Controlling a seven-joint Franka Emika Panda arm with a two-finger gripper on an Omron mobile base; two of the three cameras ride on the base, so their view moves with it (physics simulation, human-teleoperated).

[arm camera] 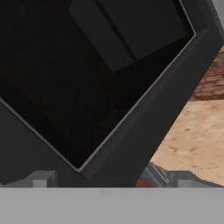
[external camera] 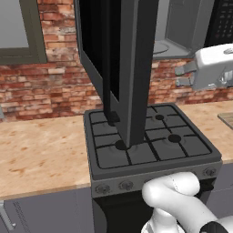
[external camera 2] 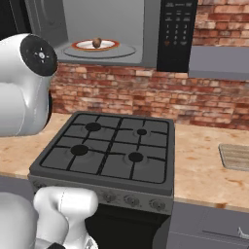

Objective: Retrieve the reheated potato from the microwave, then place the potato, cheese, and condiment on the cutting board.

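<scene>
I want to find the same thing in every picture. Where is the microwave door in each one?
Left base view: the microwave door hangs open, edge-on, centre top.
Right base view: dark sliver at the top left corner.
Hand view: black glass close up.
Shared landmark: the brick wall.

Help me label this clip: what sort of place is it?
A rendered home kitchen, most likely: a gas hob set into a wooden counter, an open microwave above it, and a brick wall behind.

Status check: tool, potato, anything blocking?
Tool open, empty, beside the swung-open microwave door. Potato on plate inside microwave. Door stands out over the hob.
</scene>
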